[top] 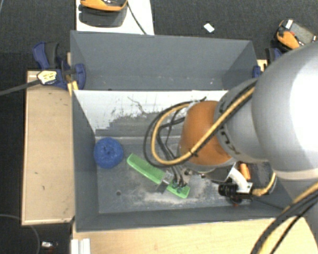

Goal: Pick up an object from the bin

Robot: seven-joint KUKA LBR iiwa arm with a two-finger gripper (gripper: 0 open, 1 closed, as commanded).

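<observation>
— Far left of the bin (159, 62) floor?
— Blue ball (108, 153), well apart from the tool (172, 184).
— Next along?
— Green bar (148, 171), flat on the floor, just beside the ball, slanting from upper left down to lower right.
— And against the tool?
— Tool down at the bar's lower-right half, beneath the orange cover (201, 134); a little over half the bar's length stretching away leftward.
— Open or closed? Holding anything?
— Cannot tell; tucked under cover and cables (159, 136).
— So the coming move?
— Probably a squeeze across the bar's narrow width, not along the long axis, then a lift. Likely droop at the far left end, given so off-centre a hold.
</observation>
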